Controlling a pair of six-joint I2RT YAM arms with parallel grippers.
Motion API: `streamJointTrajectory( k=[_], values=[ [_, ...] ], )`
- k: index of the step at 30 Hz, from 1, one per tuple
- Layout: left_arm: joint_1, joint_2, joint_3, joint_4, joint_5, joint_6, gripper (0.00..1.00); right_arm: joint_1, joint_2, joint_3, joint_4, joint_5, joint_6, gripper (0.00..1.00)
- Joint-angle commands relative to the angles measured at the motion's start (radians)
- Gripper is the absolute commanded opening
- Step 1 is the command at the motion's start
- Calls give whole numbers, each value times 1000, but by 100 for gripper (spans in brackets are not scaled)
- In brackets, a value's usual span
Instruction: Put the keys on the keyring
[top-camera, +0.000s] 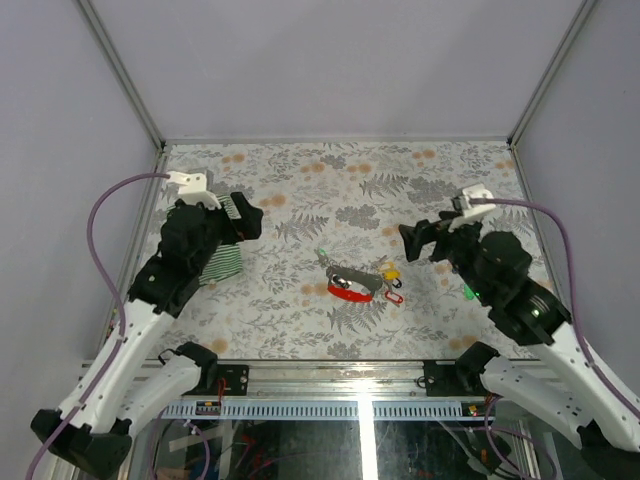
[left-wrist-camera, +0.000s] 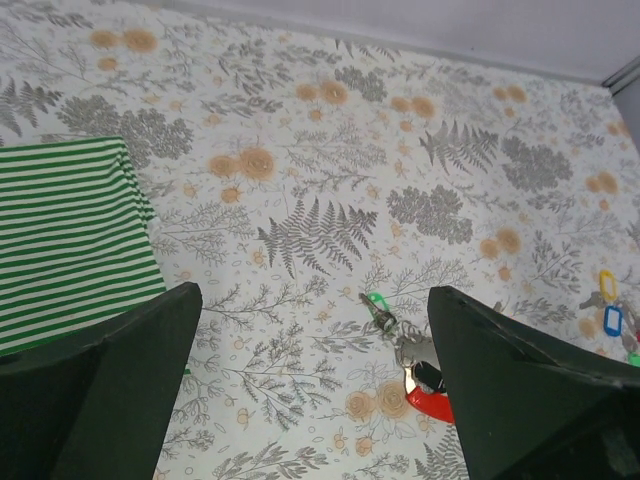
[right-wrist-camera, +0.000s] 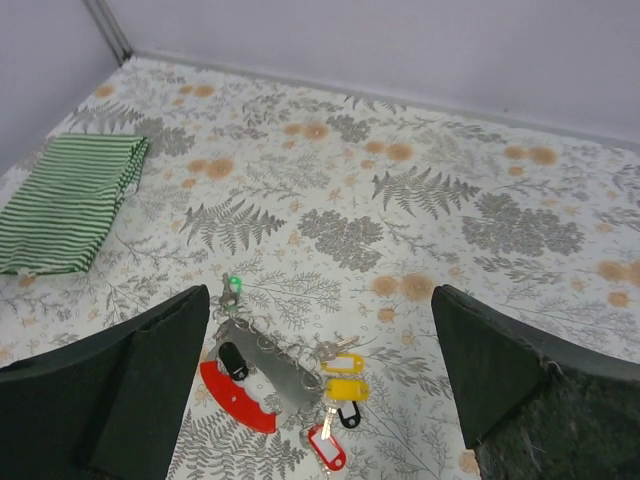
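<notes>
Both sets of jaws are spread wide with nothing in either: left gripper (left-wrist-camera: 312, 292), right gripper (right-wrist-camera: 322, 290), one hovering on each side. Keyring (right-wrist-camera: 255, 385) lies flat mid-table between them, keys (right-wrist-camera: 345, 388) bunched up touching it. Can't tell if any are threaded. Expect light, stiff, slippery metal, so pinch the grey strip or a plastic head edge-on. Striped cloth (right-wrist-camera: 70, 200) lies well off left. Floral-print tabletop (right-wrist-camera: 420, 200), plain grey walls (right-wrist-camera: 400, 40) behind.

Two tools (left-wrist-camera: 312, 291) (right-wrist-camera: 320, 290), one striped cloth (right-wrist-camera: 70, 200), one keyring (right-wrist-camera: 272, 385), about six keys (right-wrist-camera: 345, 388)
</notes>
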Motion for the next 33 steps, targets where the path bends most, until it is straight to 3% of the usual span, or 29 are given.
streamJointTrajectory(
  k=[1, 5, 13, 33],
  values=[
    [4, -143, -43, 19, -66, -2, 100, -4, -164, -52, -58, 87, 12, 99],
    [5, -296, -122, 26, -81, -14, 100, -4, -337, -136, -49, 138, 39, 99],
    [5, -495, -212, -38, -102, -35, 100, -4, -444, -206, -98, 188, 128, 99],
    [5, -572, -272, -77, -118, -22, 100, -4, -451, -252, -84, 197, 103, 99]
  ],
)
